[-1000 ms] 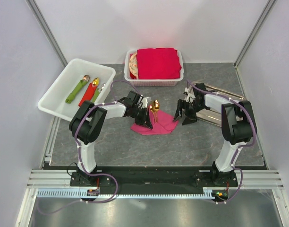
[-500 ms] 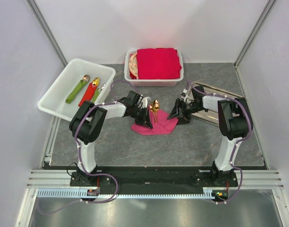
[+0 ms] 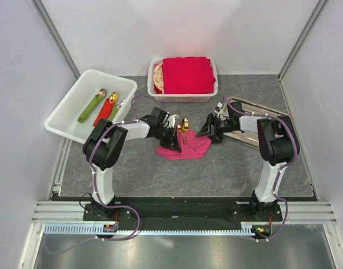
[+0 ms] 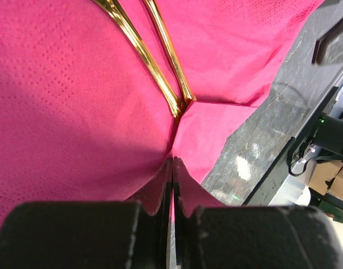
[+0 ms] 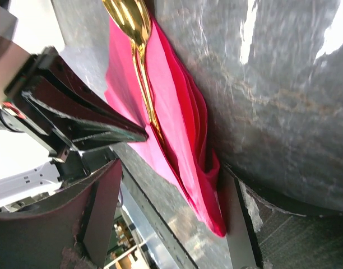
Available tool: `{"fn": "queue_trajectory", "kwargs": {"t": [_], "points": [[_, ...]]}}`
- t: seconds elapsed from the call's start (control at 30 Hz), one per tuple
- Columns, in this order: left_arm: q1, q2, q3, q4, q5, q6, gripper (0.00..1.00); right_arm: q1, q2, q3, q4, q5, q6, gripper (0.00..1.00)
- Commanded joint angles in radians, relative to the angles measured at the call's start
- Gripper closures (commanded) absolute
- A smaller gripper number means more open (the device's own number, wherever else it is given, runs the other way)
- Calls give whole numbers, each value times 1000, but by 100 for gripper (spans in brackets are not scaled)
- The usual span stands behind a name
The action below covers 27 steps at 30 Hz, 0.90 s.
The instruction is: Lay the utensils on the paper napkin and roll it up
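The magenta paper napkin lies crumpled on the grey table, folded up around the gold utensils. The spoon bowl sticks out at the far end. My left gripper is shut on a pinch of the napkin's left side. In the left wrist view the napkin fills the frame, and two gold handles meet at a crease just past the jaws. My right gripper stands open at the napkin's right edge. In the right wrist view the folded edge lies between its fingers, beside the spoon.
At the back left a white tub holds spoons wrapped in green and red bundles. A white basket with a stack of red napkins stands at the back centre. A metal tray lies under my right forearm.
My right gripper has moved left from near the tray to the napkin's right edge. The left gripper has kept its pinch in place.
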Motion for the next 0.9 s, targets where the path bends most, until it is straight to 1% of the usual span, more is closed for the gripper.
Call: {"fn": "queue_trajectory", "kwargs": {"t": [0.0,0.17,0.4,0.6,0.73,0.87], "points": [[3,33,12,-14,-59,18,94,1,18,-7,111,-7,54,25],[3,36,12,-14,-58,18,94,3,20,-18,109,-6,51,25],[5,34,10,-15,-58,18,94,-9,-20,-14,-74,63,-93,28],[5,33,8,-15,-59,18,94,-20,-26,-8,-159,100,-184,29],[5,33,9,-14,-59,18,94,-20,-23,-19,-173,86,-196,32],[5,36,10,-14,-58,18,94,-19,-16,-27,-168,19,-187,35]]}}
